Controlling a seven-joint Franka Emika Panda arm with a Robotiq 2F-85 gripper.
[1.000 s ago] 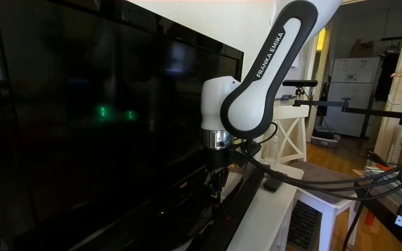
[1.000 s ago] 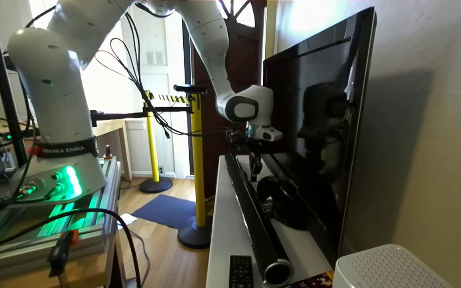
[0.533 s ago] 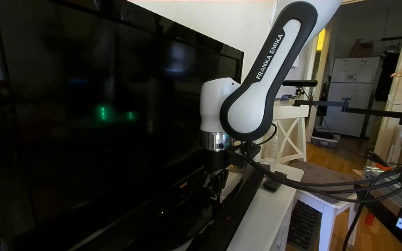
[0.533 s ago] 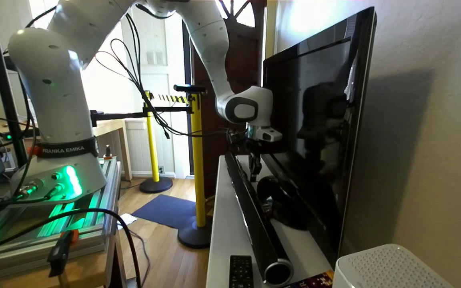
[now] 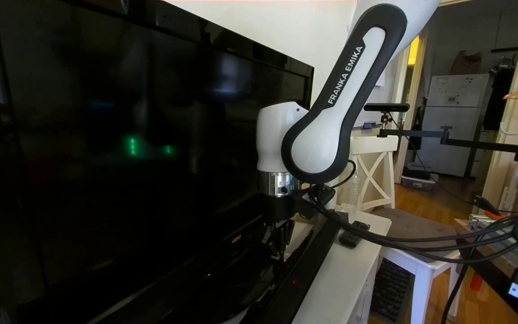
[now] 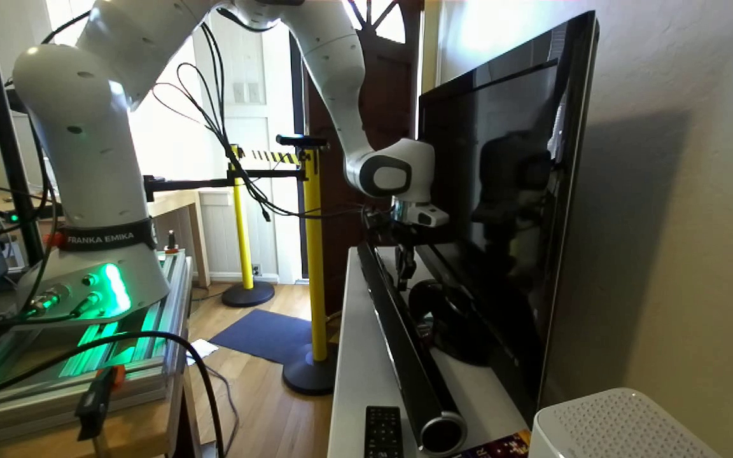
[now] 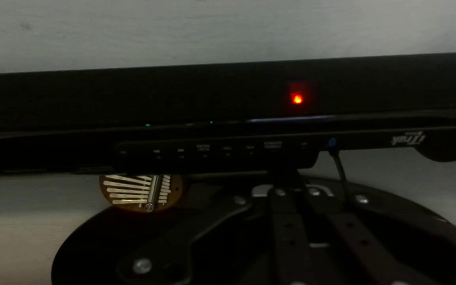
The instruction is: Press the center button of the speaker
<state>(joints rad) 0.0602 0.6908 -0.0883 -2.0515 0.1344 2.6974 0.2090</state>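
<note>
Speaker [image 6: 414,366] laid along the white cabinet [image 6: 355,362], before the TV [image 6: 500,191]. Gripper [image 6: 403,283] closed, nothing seen held; contact with the speaker cannot be told. In the wrist view it appears just behind the button row [image 7: 212,151], off toward the cable [image 7: 341,172] — if lowered straight from there, the centre button [image 7: 227,152] would likely be missed, a neighbour pressed or the speaker's rear edge shoved.
</note>
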